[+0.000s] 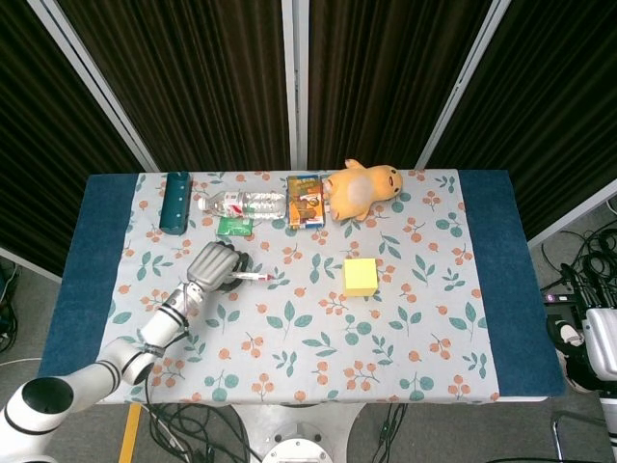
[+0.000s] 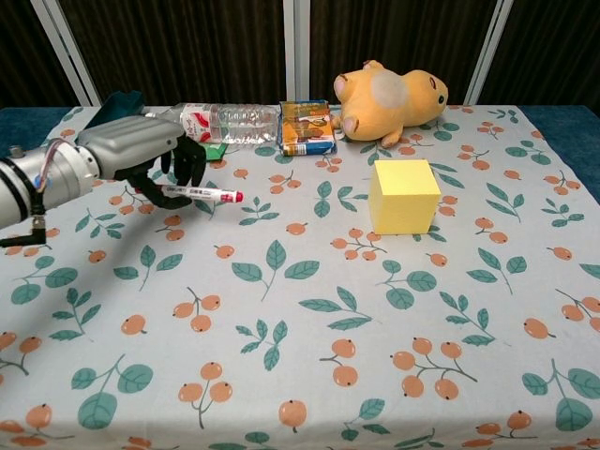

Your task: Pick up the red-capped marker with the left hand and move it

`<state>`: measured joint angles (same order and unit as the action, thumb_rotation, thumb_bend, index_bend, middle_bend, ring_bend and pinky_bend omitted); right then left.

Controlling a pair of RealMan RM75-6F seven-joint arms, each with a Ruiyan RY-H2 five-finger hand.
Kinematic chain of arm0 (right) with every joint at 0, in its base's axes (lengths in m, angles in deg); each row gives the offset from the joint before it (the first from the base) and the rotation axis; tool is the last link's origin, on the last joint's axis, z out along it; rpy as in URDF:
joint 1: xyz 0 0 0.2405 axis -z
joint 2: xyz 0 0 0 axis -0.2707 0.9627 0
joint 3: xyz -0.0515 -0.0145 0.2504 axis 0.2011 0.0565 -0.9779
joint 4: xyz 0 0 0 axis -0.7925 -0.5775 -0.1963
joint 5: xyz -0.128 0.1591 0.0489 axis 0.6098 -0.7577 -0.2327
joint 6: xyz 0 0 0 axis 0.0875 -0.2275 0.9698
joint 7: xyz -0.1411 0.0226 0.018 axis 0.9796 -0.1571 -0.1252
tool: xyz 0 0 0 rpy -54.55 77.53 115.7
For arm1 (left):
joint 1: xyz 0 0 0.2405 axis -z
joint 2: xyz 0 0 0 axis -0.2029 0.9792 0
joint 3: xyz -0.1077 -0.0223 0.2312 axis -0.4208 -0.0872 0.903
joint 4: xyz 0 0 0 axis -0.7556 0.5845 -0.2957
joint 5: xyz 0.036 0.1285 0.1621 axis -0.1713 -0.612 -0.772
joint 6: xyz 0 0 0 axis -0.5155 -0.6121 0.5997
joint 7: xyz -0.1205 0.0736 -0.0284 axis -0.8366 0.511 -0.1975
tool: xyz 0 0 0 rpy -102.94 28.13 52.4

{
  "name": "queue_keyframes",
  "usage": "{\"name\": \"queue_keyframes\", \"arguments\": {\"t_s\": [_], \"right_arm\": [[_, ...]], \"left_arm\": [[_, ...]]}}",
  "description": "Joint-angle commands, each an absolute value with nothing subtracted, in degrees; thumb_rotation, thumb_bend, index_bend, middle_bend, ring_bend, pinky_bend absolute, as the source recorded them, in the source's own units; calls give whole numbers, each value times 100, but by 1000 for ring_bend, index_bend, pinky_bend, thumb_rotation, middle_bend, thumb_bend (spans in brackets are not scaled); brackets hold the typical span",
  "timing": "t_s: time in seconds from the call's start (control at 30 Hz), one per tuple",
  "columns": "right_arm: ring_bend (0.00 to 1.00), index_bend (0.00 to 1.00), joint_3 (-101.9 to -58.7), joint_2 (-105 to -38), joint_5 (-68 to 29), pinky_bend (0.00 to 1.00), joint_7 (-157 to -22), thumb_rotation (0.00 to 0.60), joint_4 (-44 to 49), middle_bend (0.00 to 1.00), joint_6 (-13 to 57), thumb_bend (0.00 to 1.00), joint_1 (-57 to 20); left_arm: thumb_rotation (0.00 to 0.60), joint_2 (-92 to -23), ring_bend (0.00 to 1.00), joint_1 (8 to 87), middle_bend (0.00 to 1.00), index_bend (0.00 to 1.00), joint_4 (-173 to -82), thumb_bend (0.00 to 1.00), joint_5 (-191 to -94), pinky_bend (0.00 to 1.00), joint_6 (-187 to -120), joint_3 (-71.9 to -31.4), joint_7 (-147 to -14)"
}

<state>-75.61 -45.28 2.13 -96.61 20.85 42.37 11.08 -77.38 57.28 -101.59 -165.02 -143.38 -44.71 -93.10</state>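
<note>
At the far left, your left hand (image 2: 141, 150) hangs over the table with the leaf-and-berry patterned cloth (image 2: 309, 319), its dark fingers curled down around the slim white marker with the red cap (image 2: 199, 195). The marker lies roughly level in that grasp, barrel under the fingers and red cap pointing out to the right; from the chest view it looks lifted just clear of the cloth, though the angle makes that hard to be sure of. Treat it as a light, stiff, smooth plastic stick: it will not bend or break, but it can roll or slide between hard fingertips, so keep your hold on the middle of the barrel, not on the cap, and avoid tipping the wrist sharply. Behind the hand sit a dark teal rectangular case (image 1: 175, 201), a small green packet (image 1: 234, 227) and a clear plastic water bottle lying on its side (image 2: 230, 121), all apart from the marker. Further right stand a small colourful printed carton (image 2: 307, 128), a yellow foam cube (image 2: 403, 195) and an orange plush toy animal (image 2: 389, 98). Your right hand appears at the right edge of the head view, off the table.
</note>
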Motion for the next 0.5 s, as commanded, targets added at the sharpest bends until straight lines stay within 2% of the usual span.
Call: {"name": "queue_keyframes", "arguments": {"t_s": [0.03, 0.17, 0.23, 0.5], "right_arm": [[53, 57, -7567, -4527, 226, 166, -9641, 600, 2099, 165, 4230, 301, 1090], [53, 57, -7573, -4517, 231, 166, -9614, 600, 2142, 165, 4226, 301, 1075], [53, 57, -7572, -4512, 222, 166, -9614, 600, 2154, 166, 4232, 301, 1081], [53, 57, -7568, -4469, 159, 166, -9793, 600, 2091, 165, 4173, 302, 1085]], "left_arm": [[600, -7610, 381, 5606, 548, 563, -10337, 452, -16428, 423, -14229, -4420, -9293], [600, -7436, 249, 5512, 376, 383, -10645, 448, -16295, 387, -14186, -4503, -9252], [600, -7329, 223, 5455, 338, 342, -10806, 443, -16271, 376, -14273, -4547, -9171], [600, -6405, 201, 4946, 301, 306, -11794, 409, -15778, 346, -14712, -4814, -8720]]}}
